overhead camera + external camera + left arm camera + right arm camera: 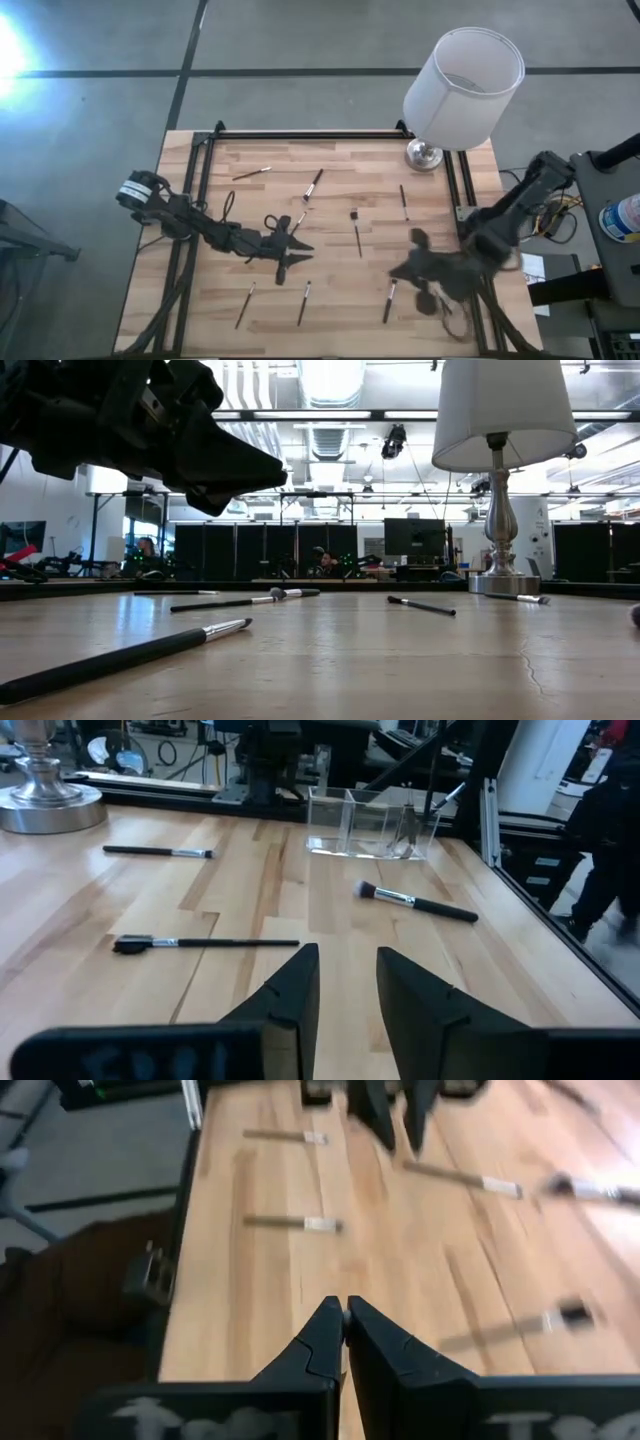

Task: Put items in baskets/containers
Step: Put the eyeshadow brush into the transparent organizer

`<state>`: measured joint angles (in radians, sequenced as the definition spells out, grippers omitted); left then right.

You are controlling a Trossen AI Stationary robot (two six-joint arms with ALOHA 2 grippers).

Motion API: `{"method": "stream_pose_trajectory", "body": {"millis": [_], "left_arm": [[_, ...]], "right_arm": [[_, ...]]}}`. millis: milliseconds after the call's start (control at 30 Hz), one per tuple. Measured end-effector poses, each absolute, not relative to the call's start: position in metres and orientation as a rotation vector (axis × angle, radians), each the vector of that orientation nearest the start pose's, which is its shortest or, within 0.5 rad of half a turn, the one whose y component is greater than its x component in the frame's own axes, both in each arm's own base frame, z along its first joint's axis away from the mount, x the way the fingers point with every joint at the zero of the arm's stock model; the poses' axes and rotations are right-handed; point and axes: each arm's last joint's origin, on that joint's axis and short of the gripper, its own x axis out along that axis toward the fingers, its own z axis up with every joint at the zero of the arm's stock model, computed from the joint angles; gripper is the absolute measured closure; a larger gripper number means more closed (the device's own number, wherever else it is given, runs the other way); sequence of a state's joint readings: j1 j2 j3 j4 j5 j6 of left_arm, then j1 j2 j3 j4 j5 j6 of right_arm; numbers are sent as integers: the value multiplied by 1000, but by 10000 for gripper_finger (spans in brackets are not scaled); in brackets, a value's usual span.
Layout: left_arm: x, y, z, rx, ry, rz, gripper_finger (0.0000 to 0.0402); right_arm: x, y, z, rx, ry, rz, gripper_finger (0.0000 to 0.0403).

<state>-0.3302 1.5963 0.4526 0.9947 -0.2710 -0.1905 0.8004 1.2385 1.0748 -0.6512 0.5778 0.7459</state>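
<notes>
Left gripper [348, 982] sat open and empty, a brush [205, 943] lying just ahead of its jaws. Right gripper [345, 1330] was shut. Brushes looked light, stiff, rolly; I'd pinch mid-handle.

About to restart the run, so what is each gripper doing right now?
Left gripper: open, holding nothing, above the table.
Right gripper: shut, holding nothing.

A lamp with a white shade [465, 87] and a silver base [424, 155] stands at the far right corner of the wooden table [330, 300]. Black monitors [414, 537] line the room behind, where seated people [325, 563] show.
</notes>
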Motion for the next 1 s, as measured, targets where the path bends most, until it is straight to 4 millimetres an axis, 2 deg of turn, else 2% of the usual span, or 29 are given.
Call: {"method": "stream_pose_trajectory", "body": {"millis": [167,367,667,1000], "left_arm": [[265,-83,155,-145,148,-45,305],[265,-83,155,-144,150,-44,305],[265,-82,154,-142,155,-42,305],[265,-82,154,-141,159,-42,305]], "right_arm": [[145,186,317,270,769,-108,394],[117,201,310,321,866,-200,394],[99,210,295,347,986,-277,394],[100,221,282,295,1003,-301,383]]}}
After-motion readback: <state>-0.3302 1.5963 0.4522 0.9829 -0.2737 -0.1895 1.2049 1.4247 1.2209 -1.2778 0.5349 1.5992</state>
